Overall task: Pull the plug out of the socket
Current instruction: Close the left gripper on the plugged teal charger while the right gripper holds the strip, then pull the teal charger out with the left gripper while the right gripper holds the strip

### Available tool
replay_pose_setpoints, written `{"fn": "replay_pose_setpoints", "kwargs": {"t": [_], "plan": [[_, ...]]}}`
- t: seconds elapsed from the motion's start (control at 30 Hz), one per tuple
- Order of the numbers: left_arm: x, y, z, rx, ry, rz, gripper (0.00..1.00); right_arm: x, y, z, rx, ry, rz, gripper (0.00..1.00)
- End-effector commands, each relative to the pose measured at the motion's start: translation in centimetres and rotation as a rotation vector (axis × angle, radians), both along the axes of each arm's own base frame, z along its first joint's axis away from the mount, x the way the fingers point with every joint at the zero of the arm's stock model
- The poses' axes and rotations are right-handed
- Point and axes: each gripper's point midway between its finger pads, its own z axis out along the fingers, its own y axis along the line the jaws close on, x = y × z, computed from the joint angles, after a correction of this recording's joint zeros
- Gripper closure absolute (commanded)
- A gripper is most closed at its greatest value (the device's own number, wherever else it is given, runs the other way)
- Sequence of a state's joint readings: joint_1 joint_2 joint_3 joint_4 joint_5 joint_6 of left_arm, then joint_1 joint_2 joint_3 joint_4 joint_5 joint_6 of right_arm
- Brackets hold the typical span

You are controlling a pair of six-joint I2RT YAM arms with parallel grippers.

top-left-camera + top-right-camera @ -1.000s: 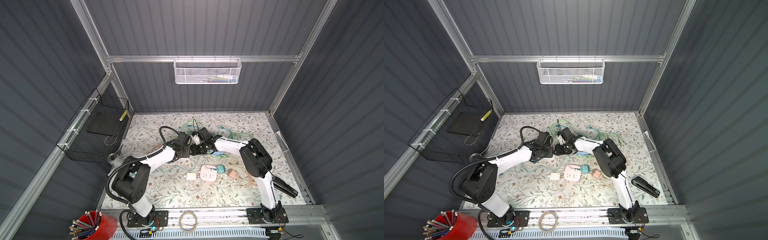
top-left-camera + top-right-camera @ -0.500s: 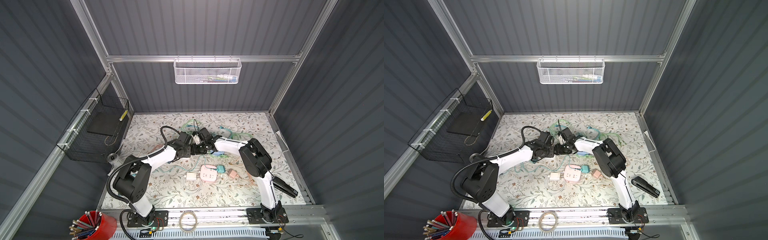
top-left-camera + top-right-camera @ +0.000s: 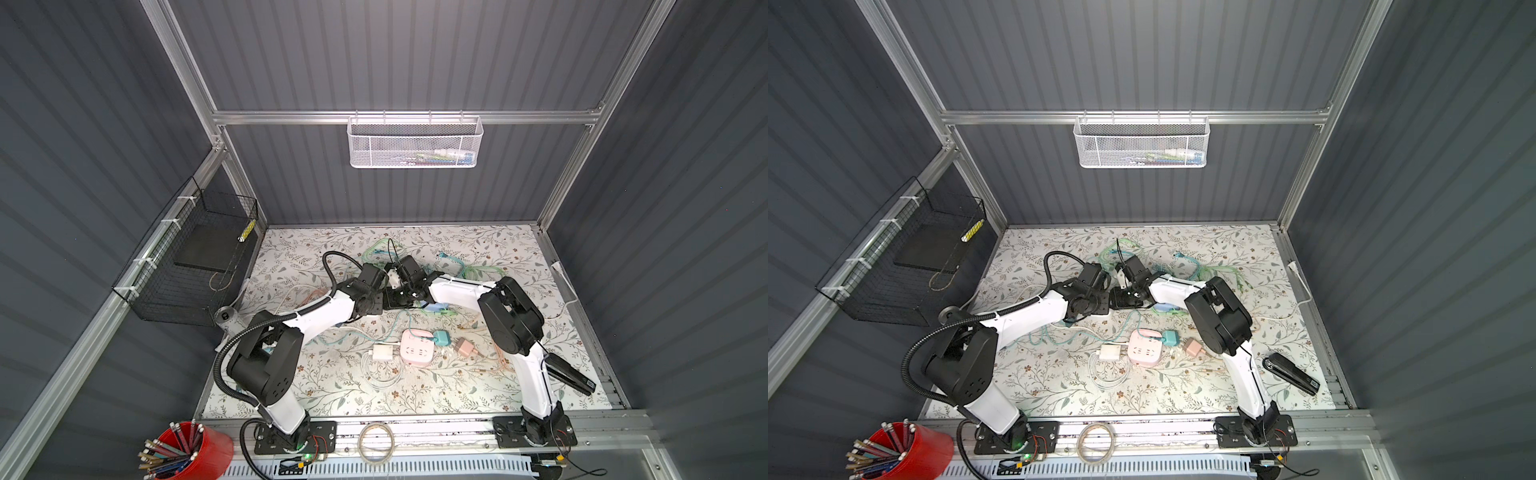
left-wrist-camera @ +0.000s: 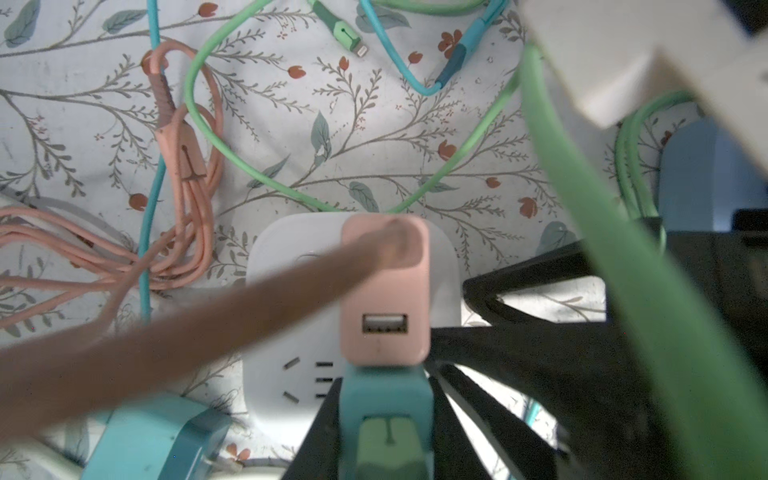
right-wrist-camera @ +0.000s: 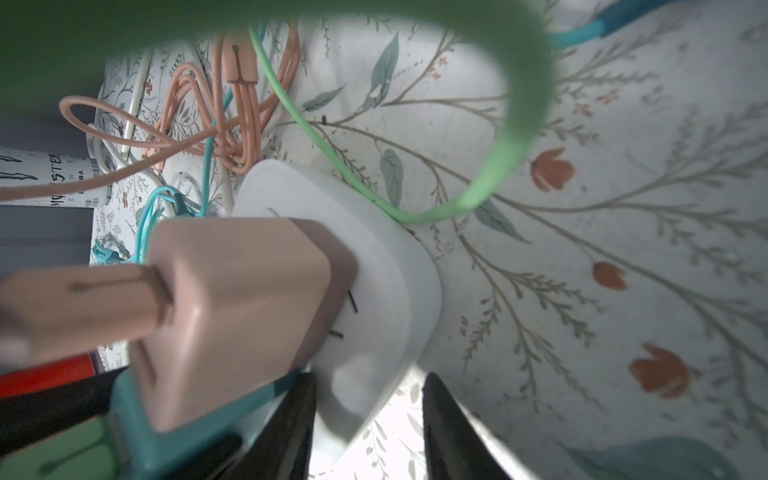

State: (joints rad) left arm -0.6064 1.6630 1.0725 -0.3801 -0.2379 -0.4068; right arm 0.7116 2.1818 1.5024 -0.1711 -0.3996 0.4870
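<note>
Left fingers (image 4: 320,440) clamp a teal plastic plug (image 4: 386,395) seated in the white cube socket (image 4: 274,266), with a pink USB plug (image 4: 384,316) just beyond them. The right wrist view shows the right fingers (image 5: 440,424) narrowly flanking the socket's corner, grip unclear. In both top views the arms hide the plugs.

Top pair: high at front, above arm bases (image 3: 295,440), tilted down twd back wall (image 3: 395,75); far, wide. Whole tabletop (image 3: 478,249) fills lower half of frame in both top views; near-identical, slight sideways shift.
L wrist: v. close, straight down on socket (image 4: 274,257) w/ plug (image 4: 384,291).
R wrist: v. close, low slant onto same socket (image 5: 374,249), plug (image 5: 249,299).
Shared: wrist cams overlap on socket+plug; top pair shows that spot mid-frame, too small to read.
</note>
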Motion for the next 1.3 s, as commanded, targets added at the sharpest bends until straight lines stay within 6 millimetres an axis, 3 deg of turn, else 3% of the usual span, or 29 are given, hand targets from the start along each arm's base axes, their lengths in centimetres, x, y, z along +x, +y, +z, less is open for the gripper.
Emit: {"fn": "replay_pose_setpoints", "kwargs": {"t": [0.0,0.37,0.6,0.7,0.97,1.27], "plan": [[2.3,-2.0,4.4,-0.087,-0.13,0.012,0.96,-1.9,-2.1,-4.7,-0.141,0.076,0.002,0.58],[1.6,-1.5,4.2,-0.066,-0.123,0.019,0.97,-1.7,-2.2,-4.8,-0.155,0.058,0.0,0.57],[1.3,-0.8,5.7,-0.065,-0.152,0.029,0.97,-1.2,-1.9,-3.9,-0.139,0.041,-0.002,0.55],[1.1,-1.0,5.8,-0.079,-0.145,0.019,0.97,-1.1,-1.7,-3.3,-0.128,0.029,-0.004,0.49],[-0.2,-0.1,4.4,-0.04,-0.099,0.018,0.96,-0.7,-1.4,0.4,-0.047,-0.004,0.002,0.29],[-0.4,-0.2,5.5,-0.037,-0.116,0.007,0.94,-0.5,-1.9,4.4,-0.009,-0.072,0.001,0.23]]}}
